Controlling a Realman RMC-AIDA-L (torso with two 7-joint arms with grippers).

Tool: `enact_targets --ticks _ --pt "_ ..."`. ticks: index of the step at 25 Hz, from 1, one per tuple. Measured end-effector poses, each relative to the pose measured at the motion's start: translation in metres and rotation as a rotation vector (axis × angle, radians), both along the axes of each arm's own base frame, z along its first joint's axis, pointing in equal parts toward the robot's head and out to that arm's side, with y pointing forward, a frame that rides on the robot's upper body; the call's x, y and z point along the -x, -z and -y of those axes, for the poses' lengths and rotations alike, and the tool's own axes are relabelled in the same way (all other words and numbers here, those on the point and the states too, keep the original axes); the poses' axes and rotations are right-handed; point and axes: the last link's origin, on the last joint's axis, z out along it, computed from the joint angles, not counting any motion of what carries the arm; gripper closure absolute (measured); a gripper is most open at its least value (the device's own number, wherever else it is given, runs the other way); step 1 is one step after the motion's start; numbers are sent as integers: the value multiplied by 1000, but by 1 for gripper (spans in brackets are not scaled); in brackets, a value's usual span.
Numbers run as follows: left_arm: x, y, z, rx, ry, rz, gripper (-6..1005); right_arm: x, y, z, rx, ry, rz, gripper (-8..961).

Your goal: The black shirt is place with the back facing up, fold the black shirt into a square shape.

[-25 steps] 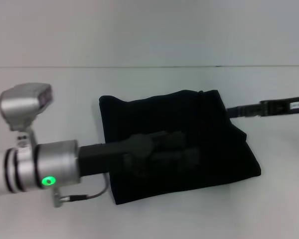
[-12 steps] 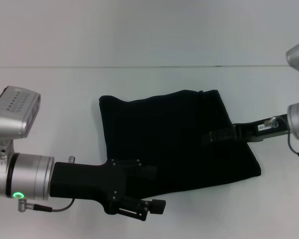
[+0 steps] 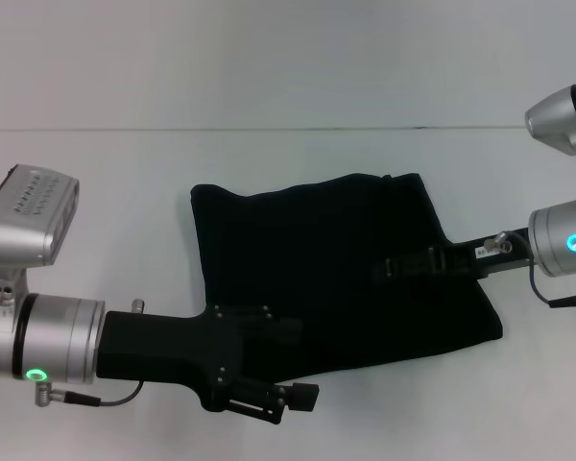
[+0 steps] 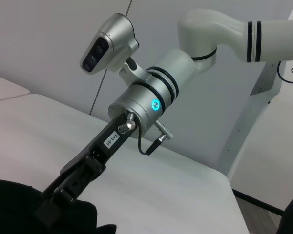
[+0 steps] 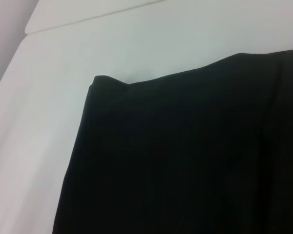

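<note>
The black shirt (image 3: 336, 279) is seen lying folded into a rough square on the white surface (image 3: 125, 192). The left gripper (image 3: 293, 396) sits at its near edge, the right gripper (image 3: 389, 269) over its right side; both are open. A snagged layer could be dragged open if either is withdrawn carelessly.

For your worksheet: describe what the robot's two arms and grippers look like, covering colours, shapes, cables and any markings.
Both arms end in silver cylindrical wrists with black rings. The left gripper is angular matte black, with a green wrist light and a thin grey cable. The right gripper is slim and black, bears a small white label, has a blue wrist light, and its upper arm is white.
</note>
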Motion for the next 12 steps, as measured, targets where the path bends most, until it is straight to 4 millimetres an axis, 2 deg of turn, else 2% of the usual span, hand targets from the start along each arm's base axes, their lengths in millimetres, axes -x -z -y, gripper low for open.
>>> enact_targets --ticks 7,12 --pt "-2 2 0 5 3 1 48 3 5 1 5 -3 -5 99" --pt "-2 3 0 9 1 3 48 4 5 0 4 -3 -5 280"
